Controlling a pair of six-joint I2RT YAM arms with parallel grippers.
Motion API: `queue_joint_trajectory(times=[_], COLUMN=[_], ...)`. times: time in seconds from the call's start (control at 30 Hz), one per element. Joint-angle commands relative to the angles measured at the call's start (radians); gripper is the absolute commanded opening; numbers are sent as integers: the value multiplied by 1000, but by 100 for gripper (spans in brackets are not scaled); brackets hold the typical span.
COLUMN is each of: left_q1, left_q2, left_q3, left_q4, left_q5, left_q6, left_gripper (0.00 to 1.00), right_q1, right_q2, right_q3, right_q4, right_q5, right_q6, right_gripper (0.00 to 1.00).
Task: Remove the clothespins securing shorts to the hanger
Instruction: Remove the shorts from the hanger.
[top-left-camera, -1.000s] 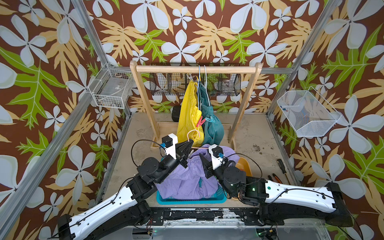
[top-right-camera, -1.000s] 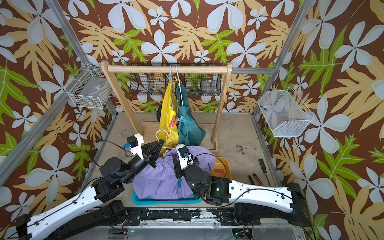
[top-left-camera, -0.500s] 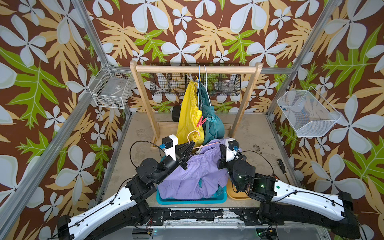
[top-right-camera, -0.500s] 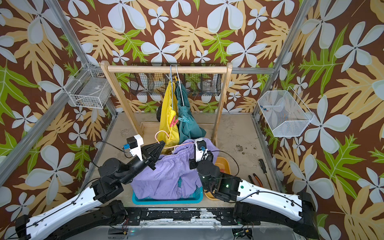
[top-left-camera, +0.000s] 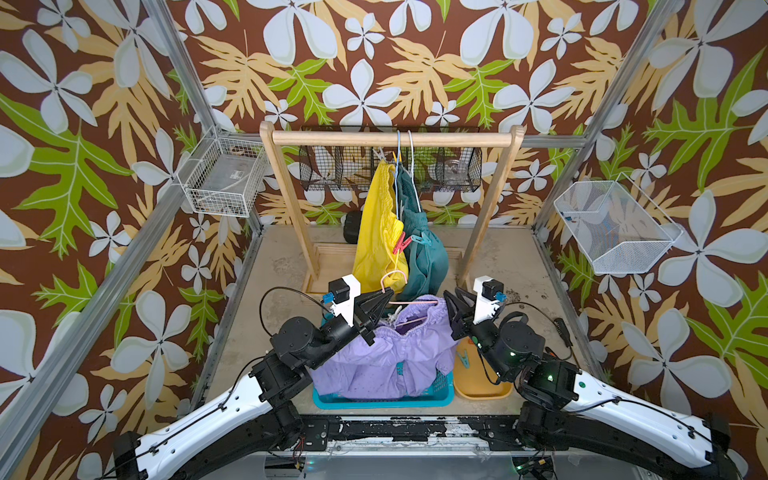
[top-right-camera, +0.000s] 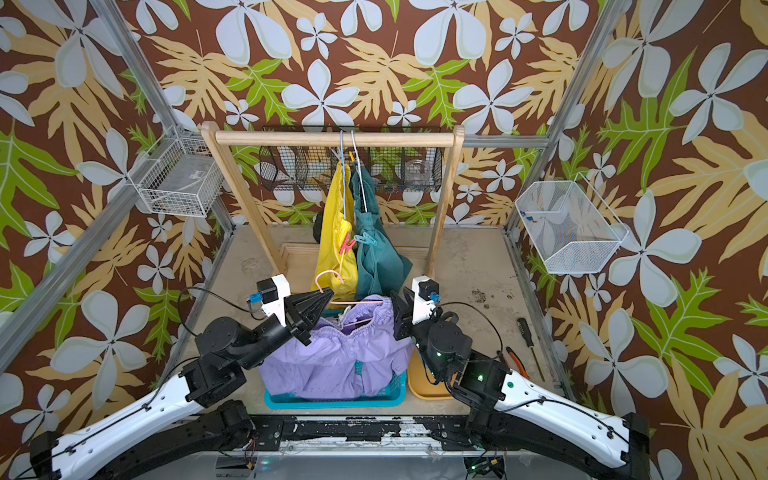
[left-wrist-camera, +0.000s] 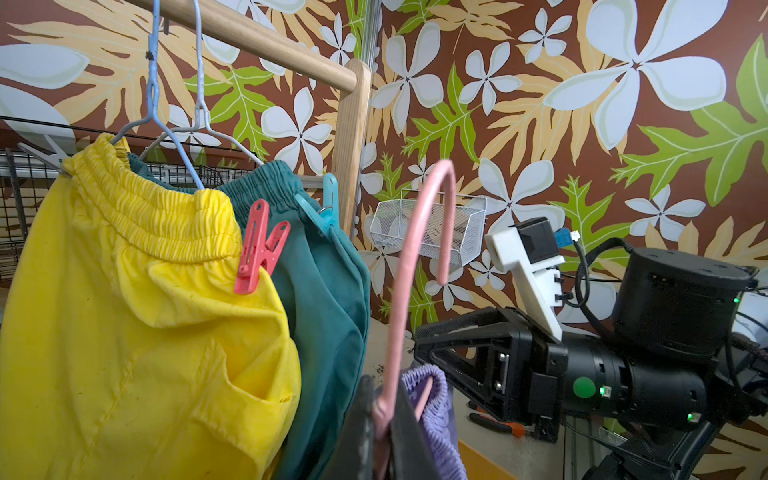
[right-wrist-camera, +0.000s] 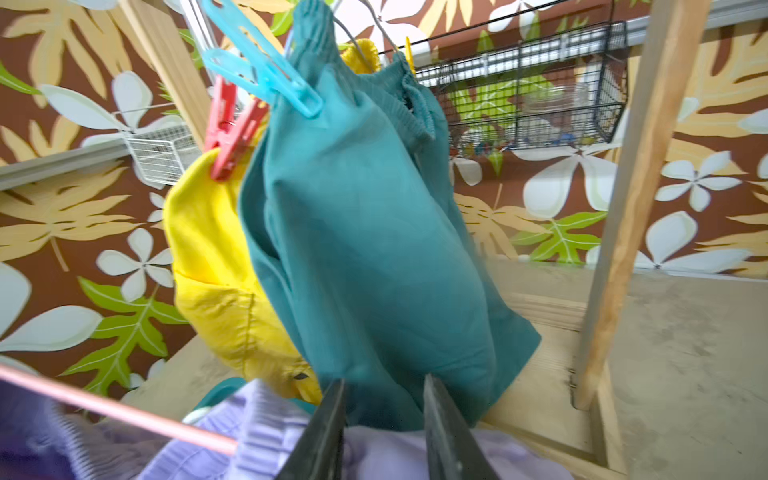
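My left gripper (top-left-camera: 390, 293) (left-wrist-camera: 380, 384) is shut on the neck of a pink hanger (left-wrist-camera: 415, 249). It holds the lilac shorts (top-left-camera: 386, 361) over a teal basket (top-left-camera: 374, 401). Just right of their waistband is my right gripper (top-left-camera: 451, 298) (right-wrist-camera: 384, 388), open with nothing between its fingers. Behind them, yellow shorts (top-left-camera: 376, 232) and teal shorts (top-left-camera: 426, 257) hang on wire hangers from the wooden rail (top-left-camera: 390, 138). A red-pink clothespin (left-wrist-camera: 257, 249) clips the yellow pair. On the teal pair's waist sits a light blue clothespin (left-wrist-camera: 322, 205).
An orange tray (top-left-camera: 482, 388) right of the basket holds a small teal clothespin (top-left-camera: 464, 358). White wire baskets hang on the left wall (top-left-camera: 224, 180) and right wall (top-left-camera: 615, 226), a black one (top-left-camera: 457, 170) behind the rail. Pliers (top-right-camera: 515, 359) and a screwdriver (top-right-camera: 528, 336) lie at the right.
My right gripper has swung from the middle of the lilac shorts to their right edge beside the orange tray. The left gripper has kept its hold on the pink hanger.
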Motion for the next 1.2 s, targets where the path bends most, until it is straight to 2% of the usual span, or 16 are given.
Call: queue_joint_trajectory(times=[0.0,0.23,0.63,0.8,0.9,0.97,1.17], left_q1=[0,-1,0,-1,0,0,0], left_q2=[4,12,-4,-7,-16,-23,-37], left_q3=[3,7,16,18,18,20,15], left_q4=[18,1,0,1,1,1,1], left_q5=[17,8,-5,-1,-8,-13,-22], left_q6=[4,12,20,19,19,20,21], left_gripper=[0,0,0,0,0,0,0], right_q1=[1,0,1,0,1,1,1], right_q2=[-5,-48,-5,12,23,17,-47], right_q3=[15,19,-23,-20,-22,-31,-64], right_q4=[56,46,-55,-81,-105,-116,-160], right_q5=[-151,-251,-201,-182,-182,-175,-134], right_q6=[13,41,96,94,109,121,143], right_gripper=[38,39,38,14,3,0,0])
